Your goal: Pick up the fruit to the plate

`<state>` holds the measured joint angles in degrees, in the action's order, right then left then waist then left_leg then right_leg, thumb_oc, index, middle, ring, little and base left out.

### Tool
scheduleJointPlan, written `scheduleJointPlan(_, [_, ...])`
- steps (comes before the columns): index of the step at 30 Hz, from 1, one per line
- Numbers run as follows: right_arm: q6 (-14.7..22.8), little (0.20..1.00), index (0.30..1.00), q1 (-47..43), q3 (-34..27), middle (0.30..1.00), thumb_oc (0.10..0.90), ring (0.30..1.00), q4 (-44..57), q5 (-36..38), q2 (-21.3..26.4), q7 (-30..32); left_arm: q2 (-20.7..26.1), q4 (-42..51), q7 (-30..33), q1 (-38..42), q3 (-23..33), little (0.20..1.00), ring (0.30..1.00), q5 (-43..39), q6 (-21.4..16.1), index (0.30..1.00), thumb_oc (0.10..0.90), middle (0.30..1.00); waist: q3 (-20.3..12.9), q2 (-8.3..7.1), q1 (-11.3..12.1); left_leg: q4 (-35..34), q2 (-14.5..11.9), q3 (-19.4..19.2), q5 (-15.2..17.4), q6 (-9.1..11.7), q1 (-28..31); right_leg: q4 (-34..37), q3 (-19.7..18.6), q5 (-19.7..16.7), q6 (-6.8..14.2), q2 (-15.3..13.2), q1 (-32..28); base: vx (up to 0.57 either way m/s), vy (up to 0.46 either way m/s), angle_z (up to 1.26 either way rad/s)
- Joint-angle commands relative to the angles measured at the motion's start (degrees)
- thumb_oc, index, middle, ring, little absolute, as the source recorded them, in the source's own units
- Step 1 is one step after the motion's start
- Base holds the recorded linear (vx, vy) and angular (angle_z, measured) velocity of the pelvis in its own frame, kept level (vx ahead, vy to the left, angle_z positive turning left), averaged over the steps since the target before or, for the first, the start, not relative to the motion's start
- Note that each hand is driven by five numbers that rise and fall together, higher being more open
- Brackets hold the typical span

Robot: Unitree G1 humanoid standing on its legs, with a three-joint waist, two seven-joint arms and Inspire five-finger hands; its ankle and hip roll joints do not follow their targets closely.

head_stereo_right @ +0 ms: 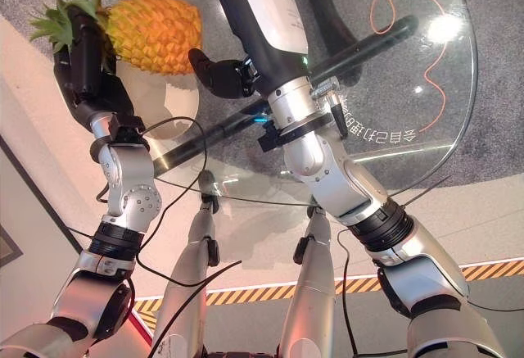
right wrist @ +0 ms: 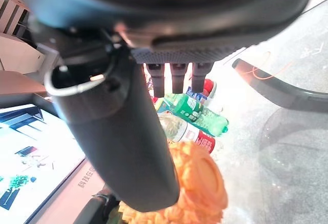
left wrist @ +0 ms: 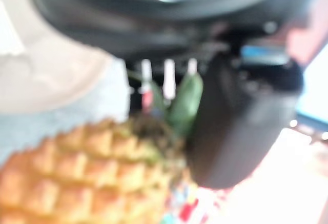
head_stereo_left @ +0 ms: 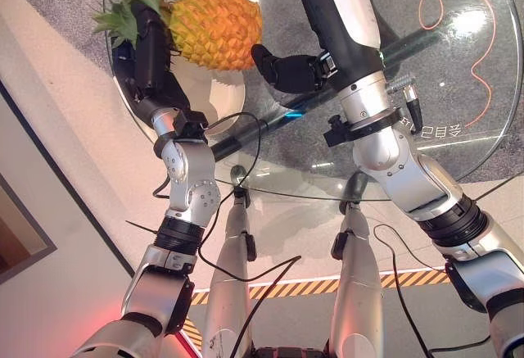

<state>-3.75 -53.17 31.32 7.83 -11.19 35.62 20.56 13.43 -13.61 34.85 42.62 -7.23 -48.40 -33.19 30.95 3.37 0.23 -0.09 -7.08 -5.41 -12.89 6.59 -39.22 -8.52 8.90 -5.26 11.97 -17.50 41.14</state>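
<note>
Pineapple [head_stereo_left: 214,29]: orange-yellow body, green leafy crown [head_stereo_left: 123,15]; held in the air on its side by the left hand, crown toward the robot's left.

Plate: round, pale, on the glass tabletop [head_stereo_left: 458,88] near its left edge; partly covered by the pineapple.

Left hand [head_stereo_left: 150,47]: dark, set at the crown end of the pineapple, lying along the leaves and touching the fruit; holding it up, fingers behind the crown. Left wrist view blurred: pineapple skin [left wrist: 77,172] and green leaves [left wrist: 184,101] close beside the hand's dark bulk.

Right hand [head_stereo_left: 282,70]: dark, fingers held open, just beside the pineapple's blunt end; contact cannot be told, nothing visibly gripped. In the right wrist view, thumb [right wrist: 123,147] in front of the pineapple [right wrist: 197,183].

Bottles [right wrist: 192,114]: one green, one clear with a red label, beyond the pineapple in the right wrist view.

Orange line [head_stereo_left: 458,22]: looped, printed on the glass on the right.
</note>
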Motion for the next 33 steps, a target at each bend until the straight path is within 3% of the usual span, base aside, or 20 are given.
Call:
scheduleJointPlan(1, [5.87,0.900,0.900,-4.42,-4.63,0.900,0.800,0.900,8.95,-2.18,-1.76,4.90,3.28,5.06,0.80,7.06,2.05,0.200,0.300,9.36,-8.77,0.300,0.100,0.300,-1.15,-2.62,1.46,1.68,-0.30,1.18,3.10,1.49,1.68,1.39,4.61,-3.97,0.85,-0.16,-2.18,0.00,0.000,0.00])
scheduleJointPlan(21, [8.09,0.900,0.900,5.11,-13.24,0.900,0.800,0.900,4.67,1.34,-2.12,18.52,4.41,3.93,6.01,5.25,5.20,0.200,0.300,15.74,-12.70,0.300,0.100,0.300,-1.15,-3.12,-0.07,1.36,-0.70,0.63,3.43,1.37,2.32,1.40,3.83,-3.97,0.84,0.13,-2.04,0.00,0.000,0.00])
scheduleJointPlan(27, [9.13,0.900,0.900,9.85,-16.97,0.900,0.800,0.900,0.14,7.13,-2.77,25.70,5.21,3.18,8.71,4.22,6.25,0.200,0.300,19.22,-13.30,0.300,0.100,0.300,-1.15,-3.26,-0.61,1.40,-0.92,0.42,3.55,1.35,2.57,1.14,3.48,-3.78,0.71,0.26,-2.04,0.00,0.000,0.00])
scheduleJointPlan(33, [14.38,0.900,0.900,15.99,-21.31,0.900,0.800,0.900,-4.71,17.09,-4.81,30.04,6.75,1.45,12.91,2.96,7.49,0.200,0.300,24.16,-13.97,0.300,0.100,0.300,-1.15,-3.53,-1.40,1.76,-1.11,0.24,3.91,1.35,2.65,0.79,2.99,-3.49,0.50,0.63,-1.80,0.00,0.000,0.00])
